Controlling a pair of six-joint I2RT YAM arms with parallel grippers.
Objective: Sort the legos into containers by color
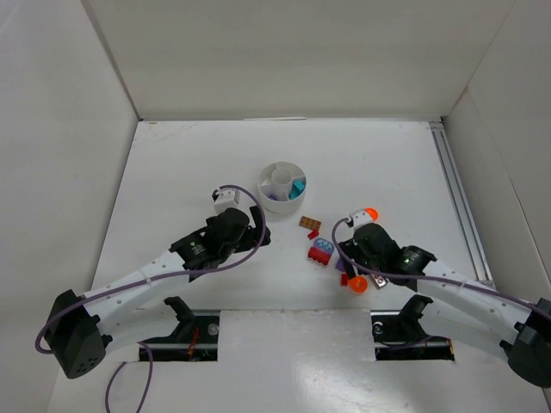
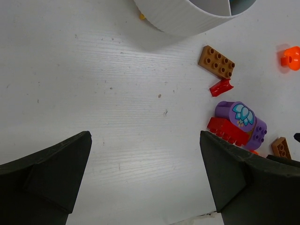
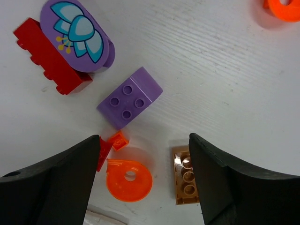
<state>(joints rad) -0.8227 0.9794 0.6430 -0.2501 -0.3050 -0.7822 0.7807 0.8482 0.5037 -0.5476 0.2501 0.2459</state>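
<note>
Gaping wide: left pincer point(image 2: 145, 140), right pincer point(image 3: 144, 140); studded purple brick point(image 3: 130, 97), translucent orange ring point(image 3: 129, 179).

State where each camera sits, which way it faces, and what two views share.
Top external: above, behind the arms, looking down at the table; both show.
Left wrist: on its arm, facing down near the dish; open left gripper shows.
Right wrist: on its arm, facing down at legos; open right gripper shows.
Shared by both wrists: the purple flower brick.
</note>
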